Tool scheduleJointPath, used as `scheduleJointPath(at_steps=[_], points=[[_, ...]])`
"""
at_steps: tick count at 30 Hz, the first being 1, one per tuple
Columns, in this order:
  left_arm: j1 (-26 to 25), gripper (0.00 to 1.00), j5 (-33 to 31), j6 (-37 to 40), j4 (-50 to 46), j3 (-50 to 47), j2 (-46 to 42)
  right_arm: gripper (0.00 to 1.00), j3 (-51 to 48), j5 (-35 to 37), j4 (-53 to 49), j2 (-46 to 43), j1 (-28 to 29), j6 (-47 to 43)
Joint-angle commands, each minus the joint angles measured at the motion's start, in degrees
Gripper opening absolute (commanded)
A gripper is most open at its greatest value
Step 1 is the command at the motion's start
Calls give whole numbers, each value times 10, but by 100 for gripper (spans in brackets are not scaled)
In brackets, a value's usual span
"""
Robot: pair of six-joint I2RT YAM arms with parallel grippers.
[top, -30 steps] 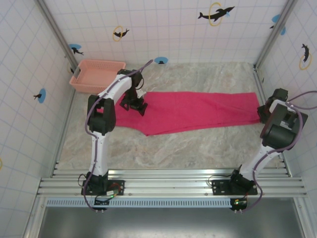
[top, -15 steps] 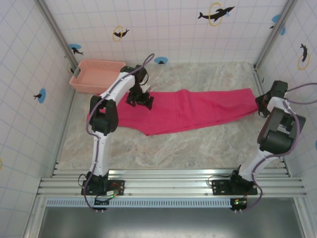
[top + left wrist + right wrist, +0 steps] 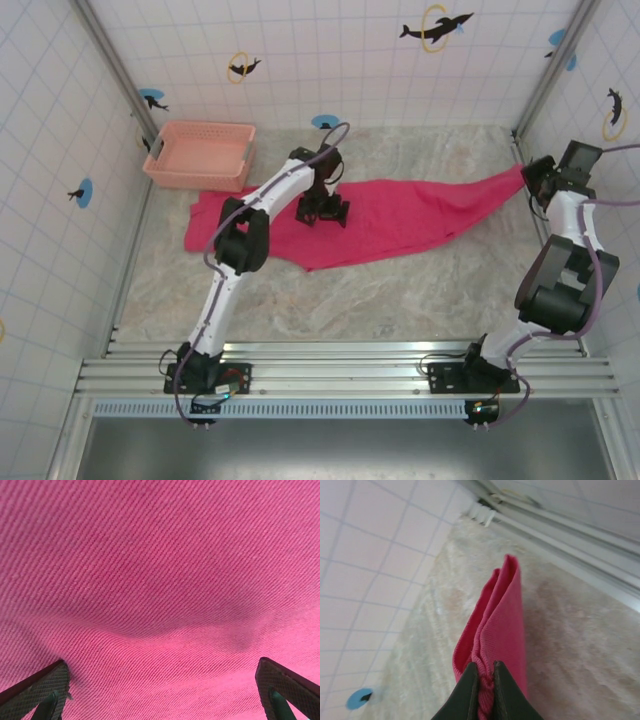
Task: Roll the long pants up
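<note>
Right wrist: right gripper (image 3: 485, 674) pinching long pants (image 3: 502, 620) end; left gripper (image 3: 161, 666) spread.

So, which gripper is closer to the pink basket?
Left. The left gripper is over the pants, a little right of the basket; the right gripper is at the far right edge.

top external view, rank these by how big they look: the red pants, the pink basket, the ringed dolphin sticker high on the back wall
1. long pants, largest by far
2. basket
3. dolphin sticker, clearly smallest
</note>
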Motion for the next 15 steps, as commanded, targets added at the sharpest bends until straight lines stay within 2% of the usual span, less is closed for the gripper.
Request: scheduleJointPath(at_steps=[1,4,10,15], points=[[-51,97,64,-75,25,55,81,0,5,-77,73,-33,11,9],[-79,97,85,-118,38,96,112,0,12,-121,102,-33,17,28],[-122,97,128,-193,102,101,128,0,59,-149,120,-43,47,55],[-114,97,159,-212,132,113,100,0,112,-175,96,-53,103,61]])
